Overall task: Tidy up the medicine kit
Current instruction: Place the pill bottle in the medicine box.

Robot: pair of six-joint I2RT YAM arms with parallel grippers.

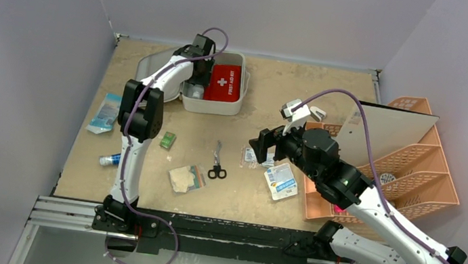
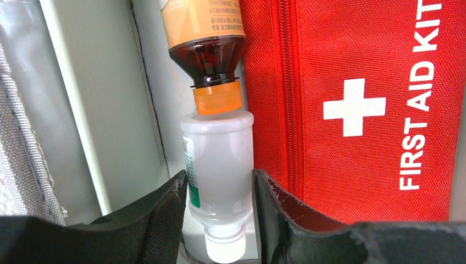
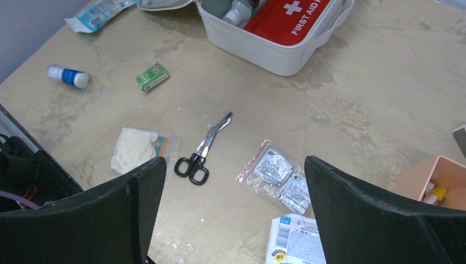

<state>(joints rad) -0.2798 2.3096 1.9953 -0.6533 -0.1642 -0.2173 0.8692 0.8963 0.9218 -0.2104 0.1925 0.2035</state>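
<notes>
In the open kit (image 1: 215,106) at the table's far side, our left end effector (image 2: 220,179) clasps the white bottle (image 2: 217,148) beside the red pouch (image 2: 357,110), probably to seat it snugly, while our right end effector (image 3: 235,164) hangs open above the foil packets (image 3: 277,175).

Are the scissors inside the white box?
No, the scissors lie on the table, outside the white box.
</notes>
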